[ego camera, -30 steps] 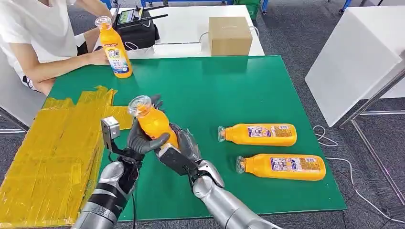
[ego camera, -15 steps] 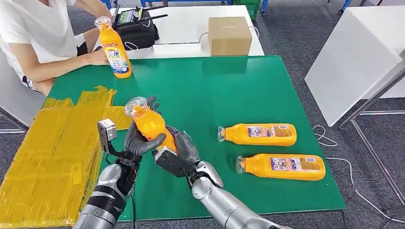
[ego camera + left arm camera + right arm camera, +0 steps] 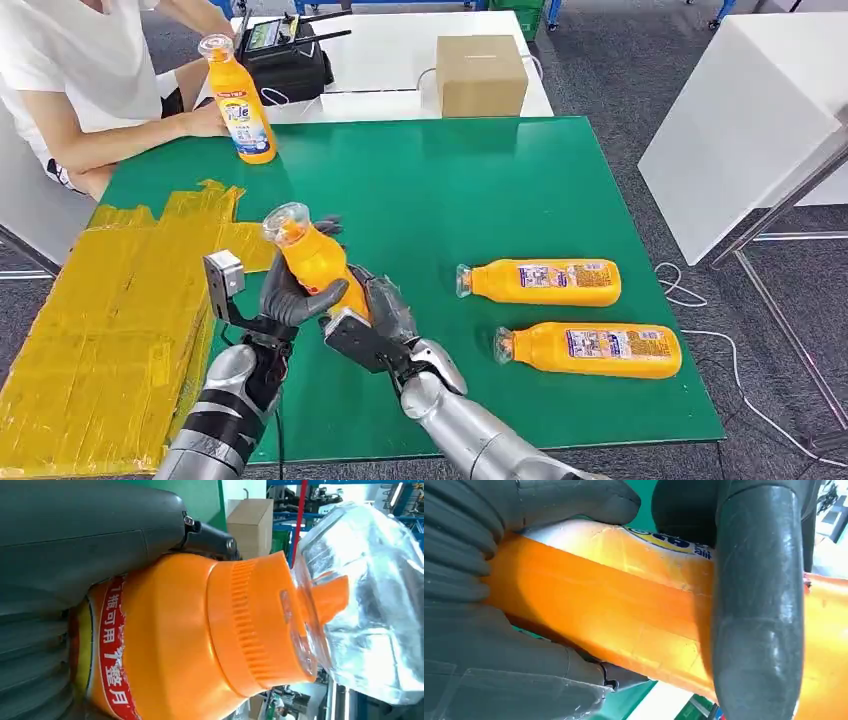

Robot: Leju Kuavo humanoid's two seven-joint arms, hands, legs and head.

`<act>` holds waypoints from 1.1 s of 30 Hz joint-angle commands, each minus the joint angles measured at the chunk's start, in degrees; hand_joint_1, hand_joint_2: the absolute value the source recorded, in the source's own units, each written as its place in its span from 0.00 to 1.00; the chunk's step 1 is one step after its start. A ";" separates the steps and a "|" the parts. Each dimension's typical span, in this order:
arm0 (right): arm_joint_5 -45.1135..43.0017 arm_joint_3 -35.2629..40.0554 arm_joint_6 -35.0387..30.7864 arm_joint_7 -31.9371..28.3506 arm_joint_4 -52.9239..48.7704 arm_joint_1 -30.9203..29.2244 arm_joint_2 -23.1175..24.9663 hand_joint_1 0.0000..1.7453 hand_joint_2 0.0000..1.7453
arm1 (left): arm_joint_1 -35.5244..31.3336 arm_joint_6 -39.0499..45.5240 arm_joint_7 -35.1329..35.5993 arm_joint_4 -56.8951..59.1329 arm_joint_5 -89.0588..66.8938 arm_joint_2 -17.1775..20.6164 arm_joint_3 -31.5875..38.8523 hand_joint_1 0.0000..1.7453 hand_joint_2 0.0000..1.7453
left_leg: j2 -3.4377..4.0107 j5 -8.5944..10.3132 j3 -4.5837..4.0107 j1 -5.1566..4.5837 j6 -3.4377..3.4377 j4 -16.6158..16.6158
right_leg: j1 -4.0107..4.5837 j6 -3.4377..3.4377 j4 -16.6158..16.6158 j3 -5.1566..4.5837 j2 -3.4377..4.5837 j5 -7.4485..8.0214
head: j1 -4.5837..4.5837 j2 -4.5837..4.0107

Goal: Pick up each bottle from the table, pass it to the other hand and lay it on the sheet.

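An orange bottle [image 3: 312, 258] with a clear cap is held tilted above the green table [image 3: 480, 190], cap pointing up and away. My left hand [image 3: 291, 297] wraps its middle, thumb across the front. My right hand [image 3: 378, 312] grips its lower end from the right. The left wrist view shows the bottle [image 3: 200, 635] close up, its clear cap [image 3: 365, 595] beyond my thumb [image 3: 95, 540]. In the right wrist view grey fingers [image 3: 484, 645] close around the orange body [image 3: 624, 615]. Two more orange bottles [image 3: 545, 282] [image 3: 596, 349] lie on their sides to the right. The yellow sheet [image 3: 100, 320] covers the table's left.
At the far left corner a person's hand [image 3: 205, 120] holds another orange bottle [image 3: 238, 98] upright. A cardboard box [image 3: 481, 74] and a black device [image 3: 288, 58] sit on the white table behind. A white table [image 3: 745, 120] stands to the right.
Both hands and the bottle between them have shifted slightly to the left; the left has closed on it and the right still grips it. The lying bottles have not moved.
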 commanded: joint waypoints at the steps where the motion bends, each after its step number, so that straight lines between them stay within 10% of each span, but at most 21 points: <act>1: 3.46 -0.79 -2.58 -3.73 2.13 -0.01 -0.72 1.00 1.00 | -4.35 1.29 0.65 1.78 -0.09 0.07 4.02 1.00 1.00 | -0.07 -0.10 0.24 0.06 -0.02 0.00 | 0.07 -0.04 -0.03 0.28 -0.14 -0.11 | -0.02 0.00; 14: 11.29 -10.19 -2.24 -3.88 -2.23 2.28 -0.72 1.00 1.00 | -3.70 1.86 1.28 -0.15 -0.15 0.12 4.15 1.00 1.00 | -0.09 -0.09 0.22 0.04 -0.01 -0.01 | 0.06 -0.03 -0.03 0.26 -0.16 -0.11 | 0.00 0.00; 15: 12.00 -11.34 -3.03 -4.28 -3.18 2.66 -0.72 0.77 1.00 | -3.63 2.10 1.33 -0.60 -0.49 0.13 3.99 1.00 1.00 | -0.07 -0.06 0.17 0.04 -0.01 -0.02 | 0.05 -0.03 -0.04 0.20 -0.12 -0.07 | 0.00 0.00; 16: 12.65 -13.70 -3.59 -4.83 -5.05 3.46 -0.72 0.03 1.00 | -3.43 2.50 1.43 -1.51 -1.05 0.16 3.72 1.00 1.00 | -0.06 -0.09 0.22 0.06 -0.01 0.00 | 0.07 -0.03 -0.04 0.26 -0.12 -0.09 | -0.02 0.00; 25: 22.05 -28.61 1.48 -3.63 -31.33 13.67 -1.92 0.00 1.00 | -2.75 13.23 2.38 -10.66 -11.17 1.21 5.83 1.00 1.00 | -0.08 -0.06 -0.03 0.06 -0.01 0.08 | 0.06 -0.03 0.05 0.01 -0.13 -0.07 | -0.02 0.00; 33: 20.58 -30.83 2.82 -3.26 -45.93 18.56 -1.88 0.00 1.00 | -8.86 41.48 5.02 -8.09 -47.14 4.60 12.32 1.00 1.00 | -0.21 -0.07 -0.02 0.04 -0.02 0.10 | 0.05 -0.03 0.09 0.01 -0.25 -0.09 | 0.00 0.00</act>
